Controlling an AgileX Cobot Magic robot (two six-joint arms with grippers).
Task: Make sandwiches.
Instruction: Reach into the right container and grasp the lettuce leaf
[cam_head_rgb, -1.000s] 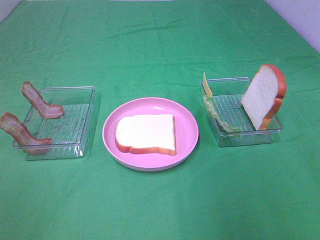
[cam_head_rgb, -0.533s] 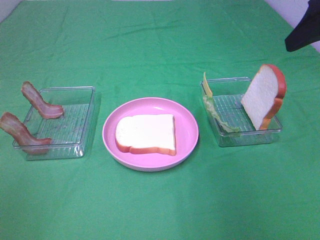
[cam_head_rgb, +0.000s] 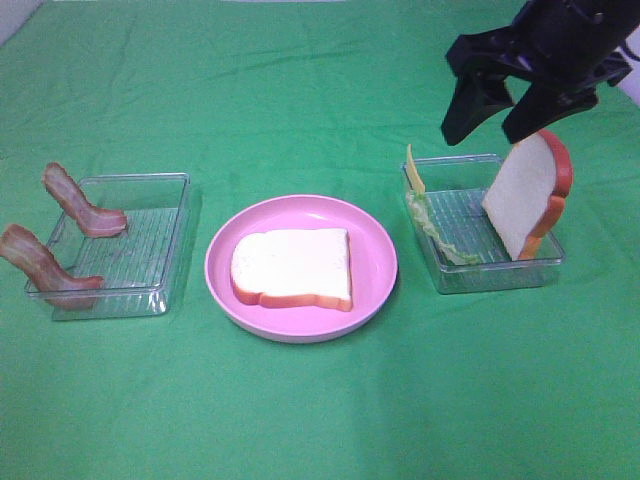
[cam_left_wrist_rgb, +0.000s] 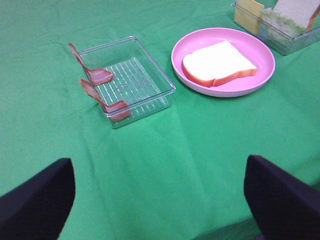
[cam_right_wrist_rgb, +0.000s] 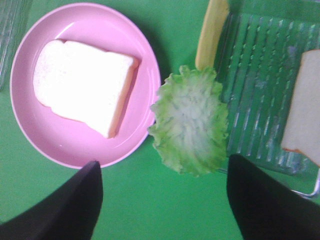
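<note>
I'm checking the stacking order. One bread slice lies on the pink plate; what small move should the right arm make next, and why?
Probably lower the right end effector toward the lettuce leaf. It hovers open above the right tray, the leaf leans on the tray's plate-side wall, and the bread slice on the plate is bare.

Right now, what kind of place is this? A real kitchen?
Probably not a kitchen, more likely a robot practice table: green cloth, toy bread on a pink plate, and a black robot hand above a clear tray.
</note>
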